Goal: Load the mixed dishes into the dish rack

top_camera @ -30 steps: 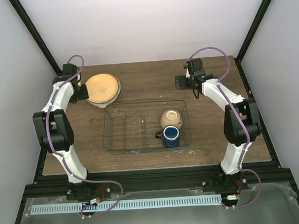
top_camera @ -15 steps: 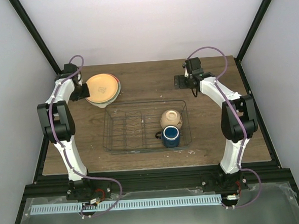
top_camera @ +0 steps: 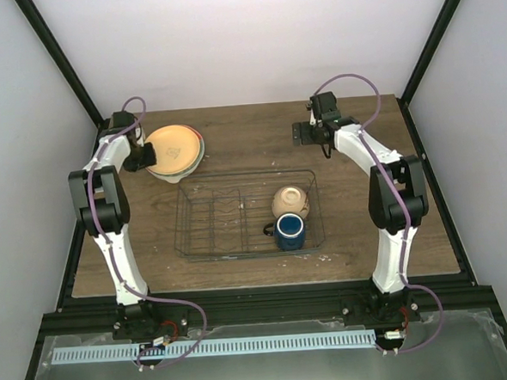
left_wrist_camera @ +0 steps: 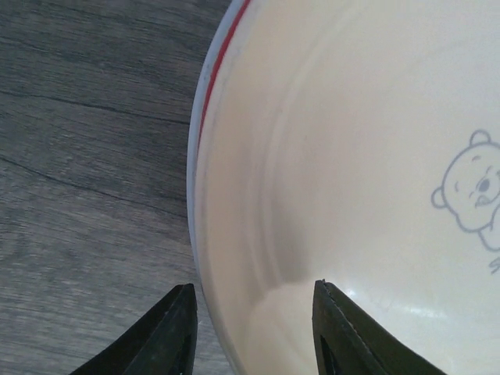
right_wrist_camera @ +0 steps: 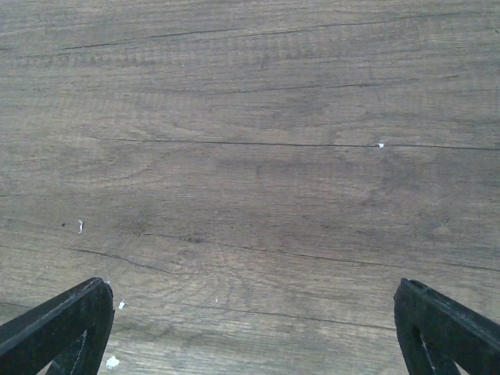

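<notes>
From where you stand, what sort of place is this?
Probably a robot test booth: plain white walls, two white-and-black arms bolted by a brown wooden table, a thin-wire dish rack on it.

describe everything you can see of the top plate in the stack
The top plate is round, glossy, orange-yellow, ceramic by its look, with a small grey bear outline drawn inside. It lies flat on the other plates at the far left of the table, outside the dish rack. The left gripper straddles its rim, one finger outside, one over the inside; contact is unclear.
</notes>
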`<state>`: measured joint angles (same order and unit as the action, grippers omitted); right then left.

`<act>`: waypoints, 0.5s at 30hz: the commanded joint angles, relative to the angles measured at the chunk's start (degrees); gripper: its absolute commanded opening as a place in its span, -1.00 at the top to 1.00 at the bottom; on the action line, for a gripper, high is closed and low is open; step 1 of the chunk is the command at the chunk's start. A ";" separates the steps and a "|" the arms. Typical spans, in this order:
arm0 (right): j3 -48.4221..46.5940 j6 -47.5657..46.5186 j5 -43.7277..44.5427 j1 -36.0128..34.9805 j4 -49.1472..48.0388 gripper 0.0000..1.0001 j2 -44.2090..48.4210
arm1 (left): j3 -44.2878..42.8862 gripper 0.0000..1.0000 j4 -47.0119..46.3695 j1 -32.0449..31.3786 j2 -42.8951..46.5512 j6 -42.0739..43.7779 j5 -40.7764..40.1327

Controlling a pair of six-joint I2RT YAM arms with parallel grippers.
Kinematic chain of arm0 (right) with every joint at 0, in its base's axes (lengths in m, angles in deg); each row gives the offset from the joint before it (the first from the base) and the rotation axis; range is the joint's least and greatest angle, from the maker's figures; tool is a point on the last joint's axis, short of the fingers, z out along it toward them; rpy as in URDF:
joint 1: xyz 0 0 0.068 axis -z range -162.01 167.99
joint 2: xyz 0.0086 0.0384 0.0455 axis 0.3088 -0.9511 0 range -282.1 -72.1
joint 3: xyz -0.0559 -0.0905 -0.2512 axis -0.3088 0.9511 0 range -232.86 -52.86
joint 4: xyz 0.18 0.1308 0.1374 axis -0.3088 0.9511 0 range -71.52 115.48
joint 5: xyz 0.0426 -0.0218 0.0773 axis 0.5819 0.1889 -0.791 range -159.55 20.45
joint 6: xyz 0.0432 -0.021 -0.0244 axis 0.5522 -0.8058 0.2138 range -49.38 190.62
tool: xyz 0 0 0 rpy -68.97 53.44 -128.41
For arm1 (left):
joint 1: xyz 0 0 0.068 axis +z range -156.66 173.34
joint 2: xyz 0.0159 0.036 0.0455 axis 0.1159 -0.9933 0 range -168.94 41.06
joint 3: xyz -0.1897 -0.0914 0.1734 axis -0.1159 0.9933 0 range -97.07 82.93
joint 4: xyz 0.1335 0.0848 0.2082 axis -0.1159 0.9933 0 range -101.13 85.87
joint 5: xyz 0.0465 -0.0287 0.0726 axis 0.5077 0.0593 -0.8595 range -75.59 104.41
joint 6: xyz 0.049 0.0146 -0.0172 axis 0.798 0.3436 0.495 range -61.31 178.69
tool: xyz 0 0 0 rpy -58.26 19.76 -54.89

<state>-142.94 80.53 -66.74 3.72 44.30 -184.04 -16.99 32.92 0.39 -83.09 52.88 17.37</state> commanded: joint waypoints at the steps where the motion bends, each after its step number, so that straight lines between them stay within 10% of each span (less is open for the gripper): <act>1: -4.31 -0.22 -0.32 0.42 1.39 -0.98 -1.76 | -0.07 0.22 -2.39 -0.12 -0.94 0.31 1.29; 15: -10.30 -1.04 -1.05 0.40 3.50 -0.97 -6.13 | -3.22 0.64 -0.45 -0.07 -1.21 1.24 -0.38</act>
<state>-149.91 80.44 -67.22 3.72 46.62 -188.96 -17.49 32.20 0.50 -83.47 53.56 16.32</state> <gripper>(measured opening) 0.987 0.194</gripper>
